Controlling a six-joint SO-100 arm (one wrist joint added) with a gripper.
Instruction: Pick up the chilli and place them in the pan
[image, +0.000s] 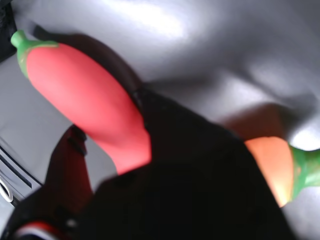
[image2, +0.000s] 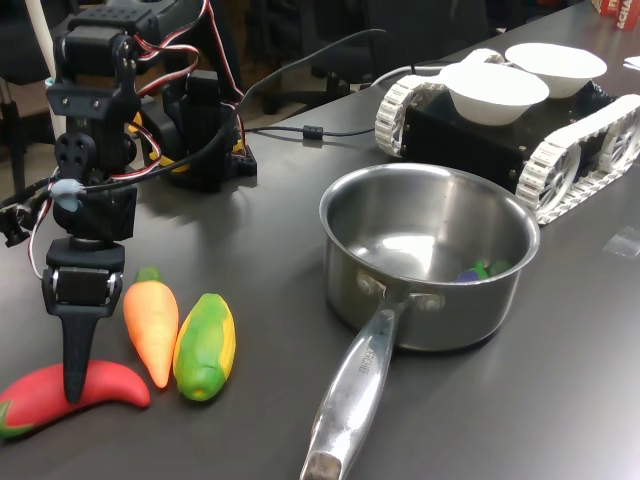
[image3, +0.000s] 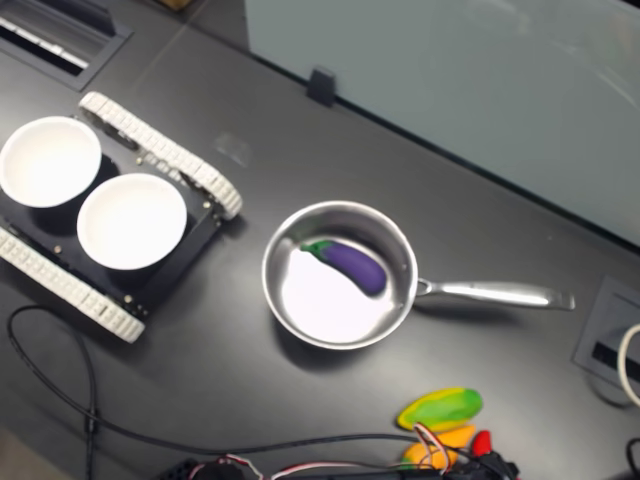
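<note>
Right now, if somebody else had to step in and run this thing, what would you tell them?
Gripper: down on the chilli, which lies on the table; whether the jaws are open or shut cannot be told, and no lift shows.
Chilli: at the first exterior view's lower left, beside the carrot and corn.
Pan: mid-table, handle toward the second exterior view's right, holding only a purple toy eggplant.
Done: the reach to the chilli.
Left: grip, lift, carry it to the pan, release.
</note>
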